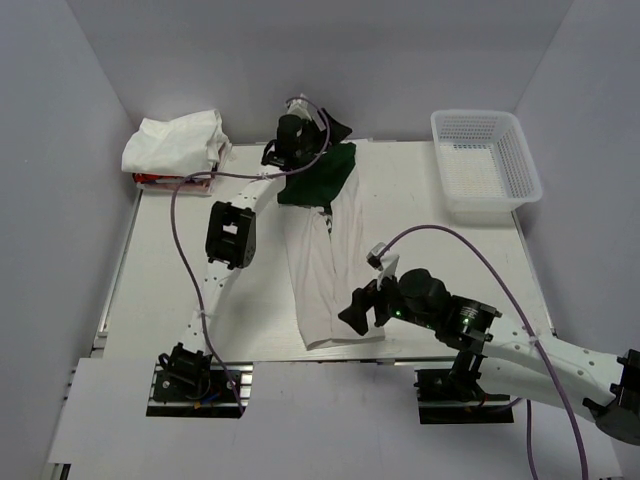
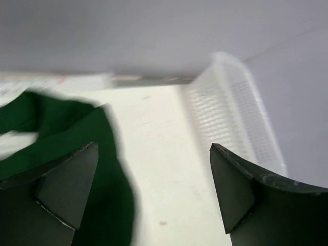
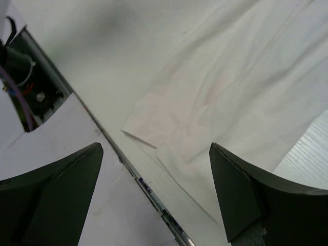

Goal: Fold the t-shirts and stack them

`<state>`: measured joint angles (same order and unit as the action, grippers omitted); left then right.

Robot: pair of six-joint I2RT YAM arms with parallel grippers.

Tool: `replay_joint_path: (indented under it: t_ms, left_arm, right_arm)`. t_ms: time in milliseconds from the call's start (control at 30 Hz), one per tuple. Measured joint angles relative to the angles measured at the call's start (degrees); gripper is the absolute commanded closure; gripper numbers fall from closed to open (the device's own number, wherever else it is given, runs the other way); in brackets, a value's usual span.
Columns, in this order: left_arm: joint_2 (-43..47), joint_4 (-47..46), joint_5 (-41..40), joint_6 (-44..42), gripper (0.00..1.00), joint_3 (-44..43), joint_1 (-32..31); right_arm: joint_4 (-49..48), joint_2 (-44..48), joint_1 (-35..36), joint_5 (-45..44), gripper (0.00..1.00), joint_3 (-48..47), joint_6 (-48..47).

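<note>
Now, left gripper [image 2: 154, 148]: jaws spread wide with nothing between them, at the top centre of the overhead view, by the shirt's dark green end.
right gripper [image 3: 156, 146]: likewise released and empty, lower centre, just beside the shirt's bottom hem.
large t-shirt [image 1: 320, 270]: off-white with a dark green top, lying as a long narrow strip down the middle of the table [image 1: 440, 260].
folded t-shirts [image 1: 175, 145]: white pile over a red one, upper left corner.
basket [image 1: 485, 160]: white mesh, upper right.
</note>
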<state>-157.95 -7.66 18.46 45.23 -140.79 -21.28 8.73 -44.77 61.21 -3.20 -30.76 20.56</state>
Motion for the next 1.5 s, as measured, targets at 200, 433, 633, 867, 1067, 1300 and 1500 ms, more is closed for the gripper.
replay_joint_path:
  t_ms: [200, 433, 633, 867, 1067, 1300, 1500]
  left_arm:
    - [19.1, 5.1, 5.9, -4.9, 0.00, 4.2, -1.4]
    - [58.4, 10.0, 8.9, -11.2, 0.00, 48.4, -2.6]
    - [78.1, 17.2, 7.1, -11.1, 0.05, 85.3, -9.7]
    - [88.0, 33.1, 6.6, -7.7, 0.04, 99.5, -16.7]
    - [85.3, 37.4, 8.2, -3.7, 0.12, 105.8, -24.8]
    - [77.7, 37.4, 5.4, -2.0, 0.29, 104.5, -28.4]
    - [74.4, 32.5, 6.2, 0.6, 0.58, 104.6, -28.6]
  right_arm:
    - [4.4, -1.8, -0.1, -10.6, 0.10, -0.7, 6.2]
    - [13.4, -6.4, -1.4, -16.6, 0.12, -1.1, 12.7]
    - [19.1, -13.8, -3.0, -14.7, 0.10, -1.1, 16.2]
    - [19.5, -14.6, -5.2, -10.7, 0.10, 1.3, 18.0]
    - [18.1, -15.6, -7.1, -5.1, 0.10, 2.5, 18.1]
    - [15.8, -16.3, -9.4, -0.7, 0.14, 3.1, 17.9]
    - [13.8, -16.4, -11.0, 0.5, 0.43, 4.0, 17.7]
